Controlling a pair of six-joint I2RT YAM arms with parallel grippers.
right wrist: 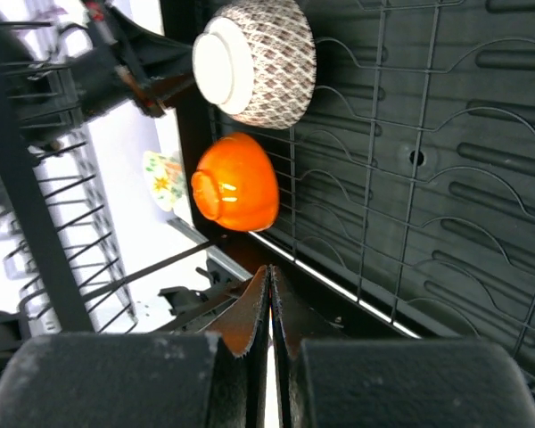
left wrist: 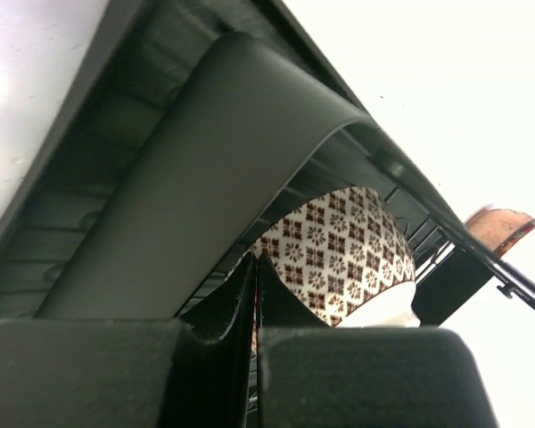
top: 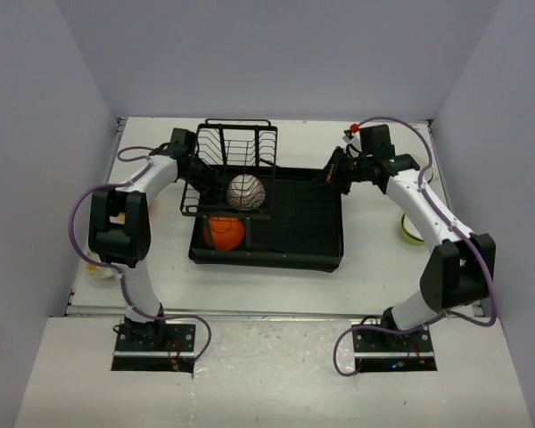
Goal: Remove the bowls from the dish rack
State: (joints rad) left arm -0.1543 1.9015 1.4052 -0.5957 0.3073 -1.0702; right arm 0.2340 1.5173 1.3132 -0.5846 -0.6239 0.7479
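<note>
The left claw (left wrist: pixel 256 267) is closed, its two dark fingers pressed tip to tip with nothing between them. It sits low against the left side of the black wire dish rack with its shallow black rectangular tray (top: pixel 294 223). Just past its tips, in the left wrist view, a black bowl on its side in the rack fills much of the frame. Behind it shows the small round white bowl with a brown floral pattern (left wrist: pixel 348 259). A brownish-orange shape (left wrist: pixel 499 227) at the right edge of that view may be another bowl's rim; it is too blurred to tell.

The right claw (right wrist: pixel 269 281) is also closed and empty, hanging over the far right corner of the tray. Beyond its tips lie the wire slots. On them the small round glossy orange bowl (right wrist: pixel 236 183) lies on its side, just beside the floral bowl, whose white foot is turned outward.

From above, the floral bowl rests at the near edge of the upright wire section. The orange bowl is in the tray's near left corner. A lime green bowl (top: pixel 409 230) stands on the white table (top: pixel 276 276) to the right of the rack, partly hidden by the right arm.
</note>
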